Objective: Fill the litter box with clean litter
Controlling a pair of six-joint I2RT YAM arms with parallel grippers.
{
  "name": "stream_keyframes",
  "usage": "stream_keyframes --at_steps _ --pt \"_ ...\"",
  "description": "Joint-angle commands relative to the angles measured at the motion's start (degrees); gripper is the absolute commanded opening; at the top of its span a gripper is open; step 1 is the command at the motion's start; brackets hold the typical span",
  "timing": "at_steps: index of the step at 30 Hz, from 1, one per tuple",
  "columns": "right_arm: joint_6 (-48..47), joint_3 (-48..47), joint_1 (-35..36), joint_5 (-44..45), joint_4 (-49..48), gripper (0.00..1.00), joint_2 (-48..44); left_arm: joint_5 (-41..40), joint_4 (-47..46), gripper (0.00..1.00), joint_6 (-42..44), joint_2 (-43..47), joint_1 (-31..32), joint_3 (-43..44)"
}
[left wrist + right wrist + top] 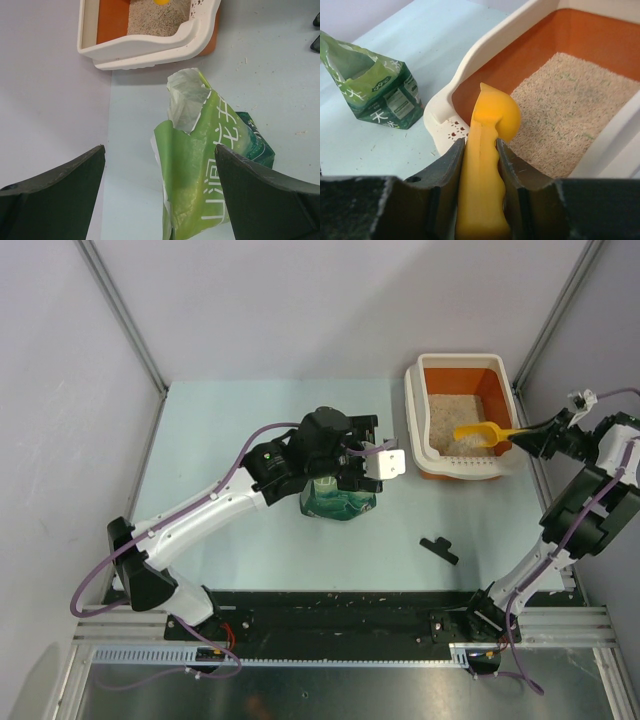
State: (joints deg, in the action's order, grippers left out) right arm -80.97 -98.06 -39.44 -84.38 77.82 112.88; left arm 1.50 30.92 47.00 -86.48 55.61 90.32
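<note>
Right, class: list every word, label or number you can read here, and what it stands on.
Green bag: large white characters, cut off by folds, not clear enough to quote.
Small label on the bag's side: too small to read.
Litter box, scoop: no text seen.

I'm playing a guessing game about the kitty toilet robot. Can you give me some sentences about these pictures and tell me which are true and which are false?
1. The right pincer holds the yellow scoop. True.
2. The litter box is empty. False: pale litter lies in it.
3. The left pincer squeezes the green bag. False: it is wide open over the bag.
4. The green bag's top is open. True.
5. The green bag stands inside the litter box. False: it stands on the table, apart from the box.
</note>
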Motion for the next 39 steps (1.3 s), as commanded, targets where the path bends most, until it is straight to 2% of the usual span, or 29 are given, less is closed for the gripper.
stream_keyframes --at_steps 1,3,4,6,7,8,9,13,20,22,28,30,31,32,34,37,39 --pt "-4.2 -0.5 0.6 0.3 9.1 0.00 -5.5 0.7 -0.2 0.95 -0.4 0.6 0.3 0.0" --pt "-1.8 0.4 0.8 1.0 5.6 0.00 -6.9 0.9 -0.2 0.95 -0.4 0.5 0.3 0.0" --pt "4.5 1.1 0.8 1.5 2.6 0.00 -7.6 1.0 -0.2 0.95 -0.4 0.6 0.3 -0.1" --pt "12.7 5.8 1.3 3.2 -11.1 0.00 -10.9 1.0 -0.2 0.95 -0.7 0.5 0.3 -0.1" --pt "19.7 8.9 1.6 6.0 -18.4 0.00 -12.5 1.1 -0.1 0.95 -0.8 0.6 0.3 -0.1" --pt "32.5 12.1 2.1 7.4 -34.4 0.00 -14.4 1.0 -0.2 0.95 -0.8 0.7 0.3 -0.3" --pt "35.8 15.7 2.4 8.5 -38.5 0.00 -15.4 0.9 -0.1 0.95 -0.9 0.6 0.3 -0.3" --pt "37.0 14.9 3.1 8.7 -39.9 0.00 -13.3 0.3 0.1 0.95 -0.7 0.8 0.3 -0.3" --pt "35.4 14.6 5.7 14.4 -40.6 0.00 -17.0 0.7 0.0 0.95 -0.5 0.3 0.2 -1.0" --pt "37.5 14.7 6.4 17.4 -42.1 0.00 -18.4 1.6 0.1 0.95 -0.2 0.1 -0.2 -0.9" --pt "47.1 14.9 9.0 24.2 -49.2 0.00 -31.4 4.5 -0.6 0.95 -1.3 -1.6 -3.5 3.4" --pt "47.5 18.9 11.1 29.1 -51.8 0.00 -36.3 6.8 -1.0 0.94 -3.5 -2.9 -5.2 5.4" --pt "44.7 21.3 12.4 31.4 -53.0 0.00 -37.4 8.2 -0.9 0.94 -5.4 -3.3 -5.8 6.6" --pt "40.1 22.6 16.7 34.5 -50.2 0.00 -37.6 9.3 -0.9 0.93 -6.0 -3.3 -6.3 6.7" --pt "36.2 24.2 19.7 40.0 -46.5 0.00 -39.4 13.4 -0.9 0.93 -5.7 -2.8 -7.3 5.5" --pt "44.2 26.7 19.8 41.8 -50.6 0.00 -41.3 17.5 -0.9 0.93 -4.9 -0.9 -8.0 2.8" --pt "56.2 25.8 16.9 39.8 -53.1 0.00 -43.3 18.4 -0.9 0.92 -4.7 0.2 -8.5 1.8"
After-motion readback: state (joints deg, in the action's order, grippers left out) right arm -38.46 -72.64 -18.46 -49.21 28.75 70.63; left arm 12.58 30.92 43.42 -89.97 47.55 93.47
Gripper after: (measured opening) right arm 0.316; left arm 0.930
